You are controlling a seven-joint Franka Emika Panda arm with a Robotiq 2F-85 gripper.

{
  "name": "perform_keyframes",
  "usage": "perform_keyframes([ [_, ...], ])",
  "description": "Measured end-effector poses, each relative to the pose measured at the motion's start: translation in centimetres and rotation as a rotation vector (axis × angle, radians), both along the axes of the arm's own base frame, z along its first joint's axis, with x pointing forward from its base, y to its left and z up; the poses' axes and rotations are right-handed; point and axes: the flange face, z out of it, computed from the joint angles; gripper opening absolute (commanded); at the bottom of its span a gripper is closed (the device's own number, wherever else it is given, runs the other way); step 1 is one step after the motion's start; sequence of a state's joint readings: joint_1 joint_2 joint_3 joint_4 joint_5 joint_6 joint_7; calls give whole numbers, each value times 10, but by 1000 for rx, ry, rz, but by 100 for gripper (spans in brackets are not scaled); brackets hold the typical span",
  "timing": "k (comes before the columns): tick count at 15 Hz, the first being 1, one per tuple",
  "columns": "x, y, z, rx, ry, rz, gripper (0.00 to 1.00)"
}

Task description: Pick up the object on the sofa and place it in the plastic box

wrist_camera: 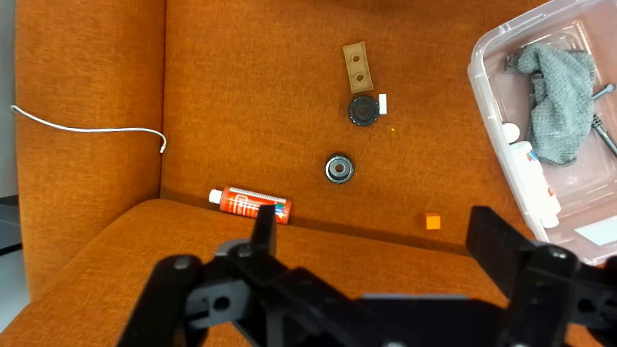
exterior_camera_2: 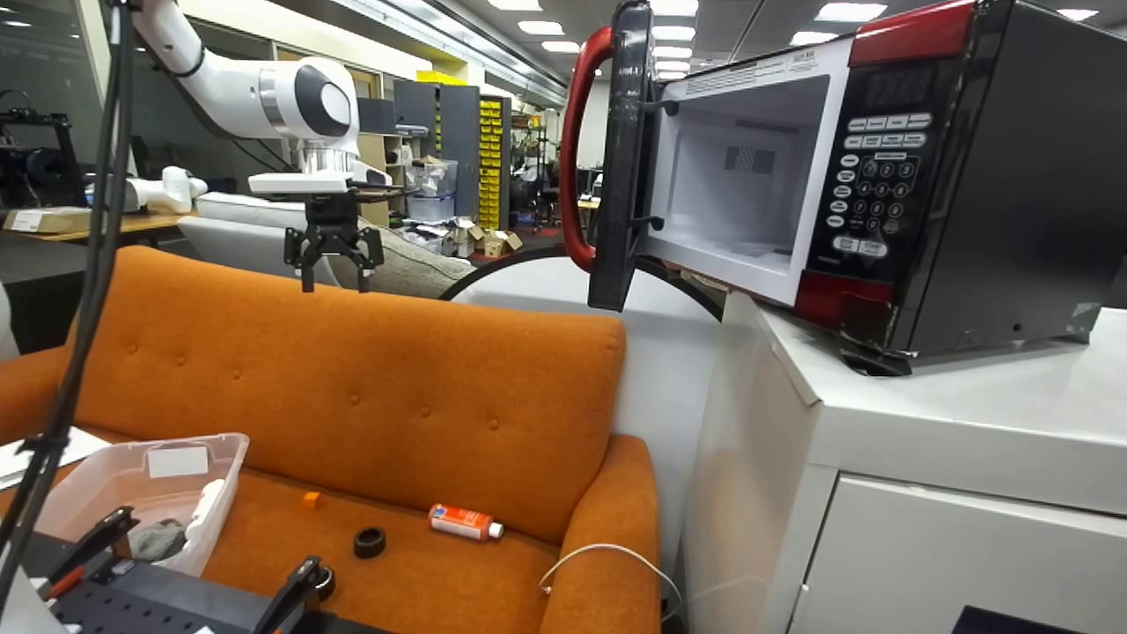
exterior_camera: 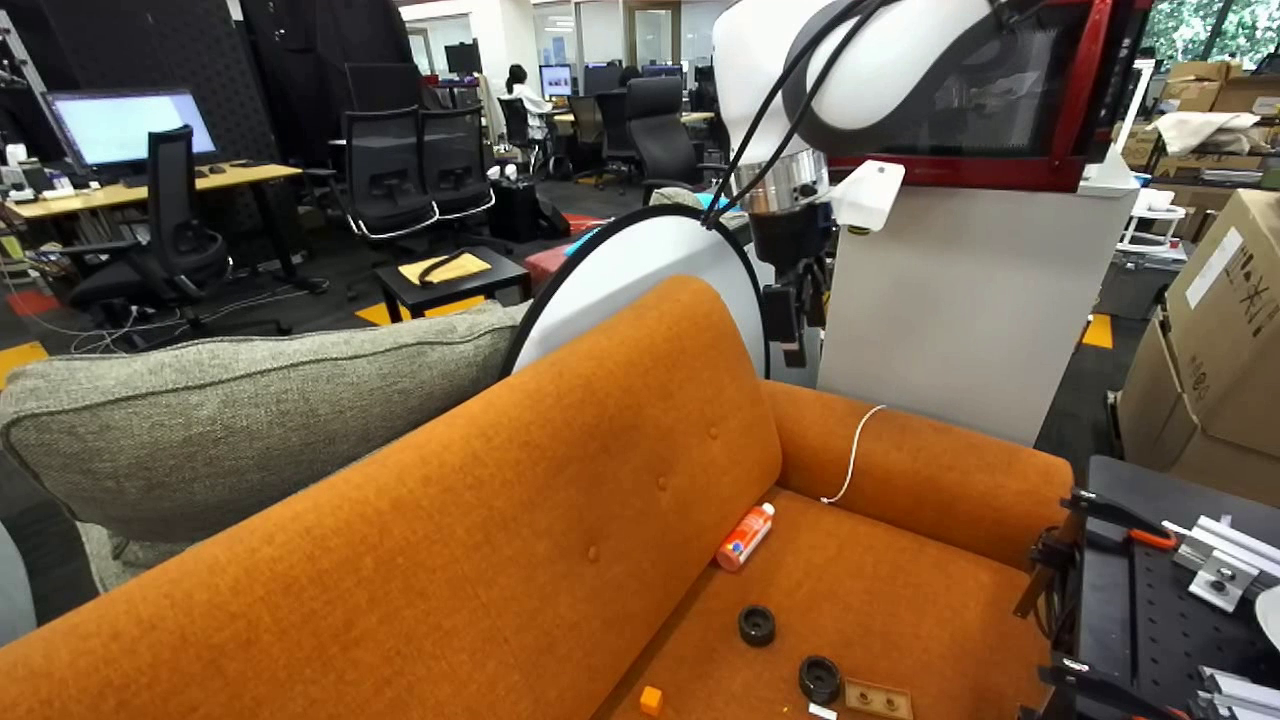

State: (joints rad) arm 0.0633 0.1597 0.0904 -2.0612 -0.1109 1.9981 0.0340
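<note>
The orange sofa (exterior_camera: 560,480) shows in all views. On its seat lie an orange-red bottle (wrist_camera: 250,202) with a white cap, two black wheels (wrist_camera: 364,111) (wrist_camera: 339,168), a tan two-hole plate (wrist_camera: 358,67), a small white piece (wrist_camera: 382,103) and a small orange cube (wrist_camera: 432,221). The clear plastic box (exterior_camera_2: 231,493) stands at the seat's other end; it also shows in the wrist view (wrist_camera: 491,103). It holds a grey cloth, a white bottle and metal tools. My gripper (exterior_camera_2: 335,280) is open and empty, high above the sofa; its fingers (wrist_camera: 373,221) are wide apart.
A white cable (wrist_camera: 87,129) hangs over the sofa arm. A grey-green cushion (exterior_camera: 270,420) and a round white panel (exterior_camera: 640,280) stand behind the backrest. A red microwave (exterior_camera_2: 731,176) with its door open sits on a white cabinet. A black table with clamps (exterior_camera: 1180,580) stands in front.
</note>
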Motion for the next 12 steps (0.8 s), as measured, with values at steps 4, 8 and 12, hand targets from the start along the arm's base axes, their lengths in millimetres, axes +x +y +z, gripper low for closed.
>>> perform_keyframes([
  [4, 1, 0, 6, 1, -2, -1, 100],
  [8, 1, 0, 5, 0, -1, -1, 100],
  [12, -1, 0, -23, 30, 51, -33, 100],
])
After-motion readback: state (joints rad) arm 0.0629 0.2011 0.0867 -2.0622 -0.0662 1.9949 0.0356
